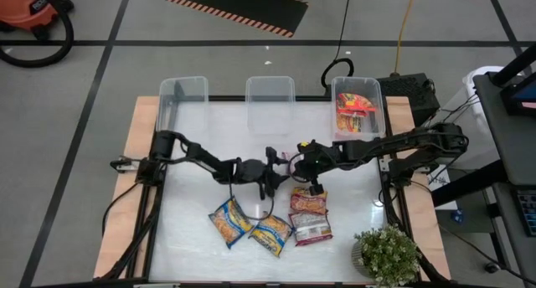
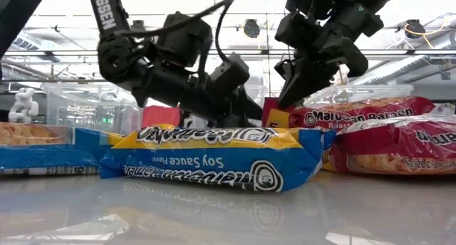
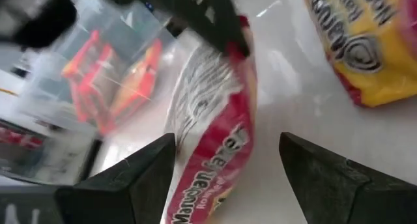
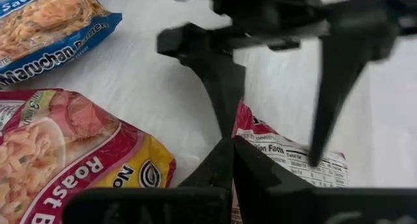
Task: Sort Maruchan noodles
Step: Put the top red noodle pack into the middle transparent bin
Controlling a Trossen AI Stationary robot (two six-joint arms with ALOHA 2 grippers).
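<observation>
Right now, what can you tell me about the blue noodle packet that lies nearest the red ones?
The blue packet is a glossy, puffy plastic pouch, blue with a yellow band and "Soy Sauce Flavor" lettering that reads upside down in the low view. It lies flat and sealed on the white table. A second blue packet seems to touch one side, and a red packet lies close on the other.

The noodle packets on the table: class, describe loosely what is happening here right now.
The right gripper is shut on one end of a maroon-and-white packet at the middle of the table. The left gripper is open, its fingers either side of that packet. Two blue packets and two red packets lie nearby. The right-hand clear bin holds orange-red packets.
</observation>
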